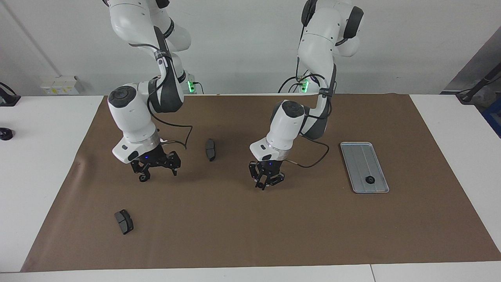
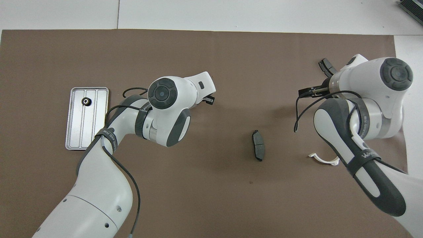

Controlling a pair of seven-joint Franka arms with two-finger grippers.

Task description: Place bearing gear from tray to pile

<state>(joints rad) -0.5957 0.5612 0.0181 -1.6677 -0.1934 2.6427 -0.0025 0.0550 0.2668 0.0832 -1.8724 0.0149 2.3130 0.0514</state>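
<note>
1 bearing gear [image 1: 369,179] lies in the tray [image 1: 352,156], at its end farther from the robots; the closed, empty left gripper [image 1: 266,183], hovering well away from the tray, should open and descend squarely, while the open, empty right gripper [image 1: 156,169] waits.

The tray [image 1: 364,166] is a flat silver-grey metal rectangle with rounded corners, a raised rim and lengthwise ridges, lying on the brown mat toward the left arm's end of the worktop. One small black bearing gear [image 1: 369,179] lies in it, close to the end farther from the robots. The pile is loose: a white half-ring bracket [image 2: 324,159] and two dark grey brake pads [image 1: 210,149] [image 1: 124,221], well apart.
</note>
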